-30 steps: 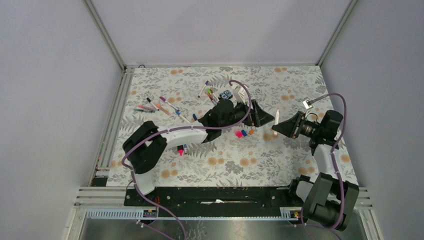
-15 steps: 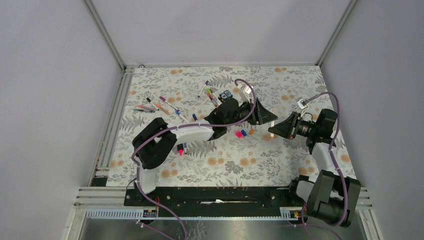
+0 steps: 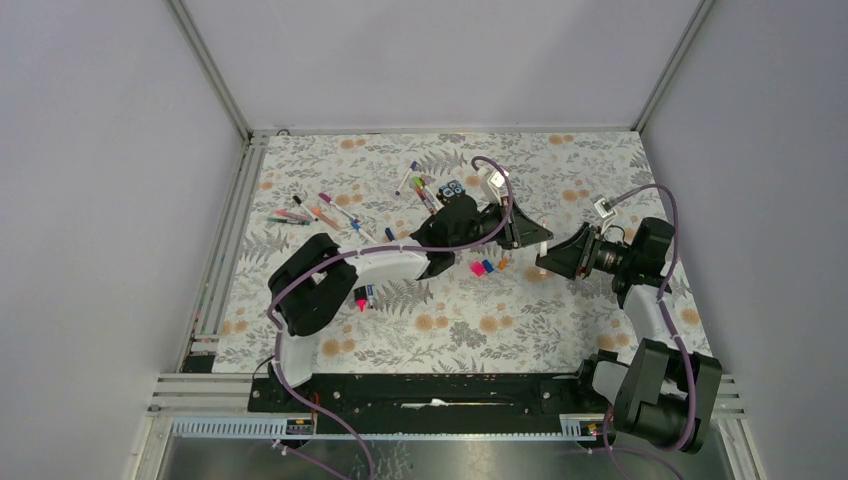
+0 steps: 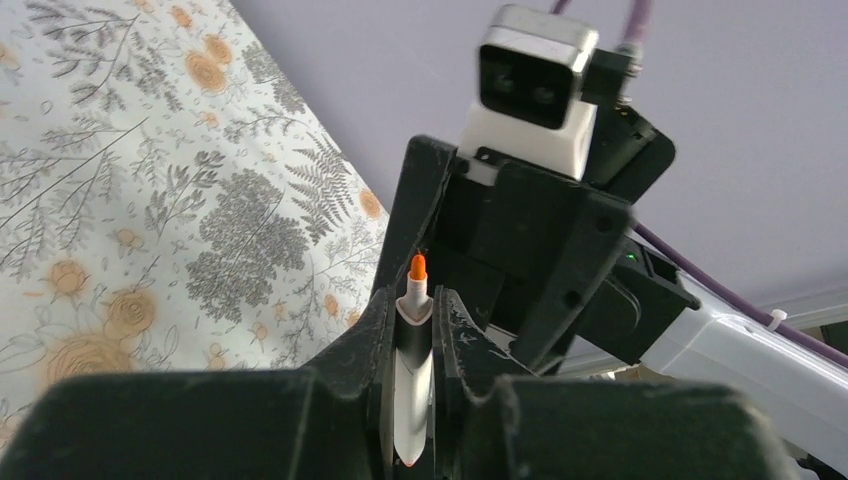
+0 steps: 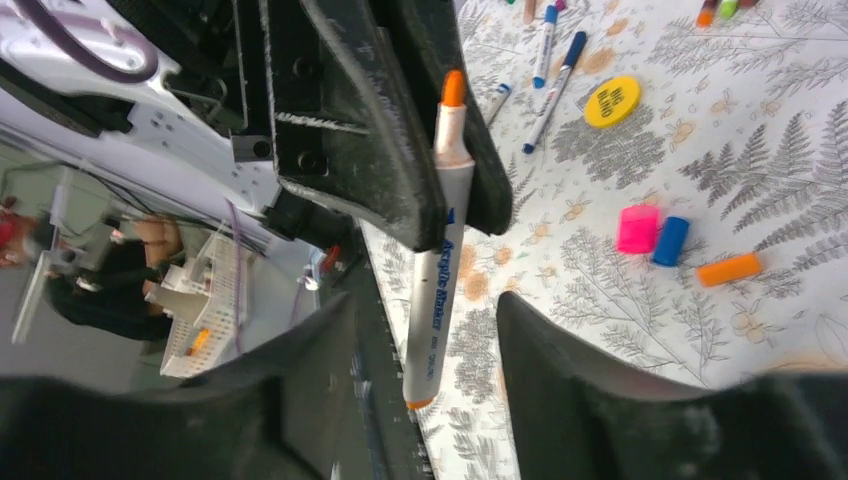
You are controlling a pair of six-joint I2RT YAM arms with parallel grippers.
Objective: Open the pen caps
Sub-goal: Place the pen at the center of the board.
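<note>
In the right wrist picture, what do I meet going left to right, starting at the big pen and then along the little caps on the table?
orange-tipped pen → pink cap → blue cap → orange cap

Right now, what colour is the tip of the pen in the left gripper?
Orange: the pen has an orange tip; clearest in the right wrist view.
</note>
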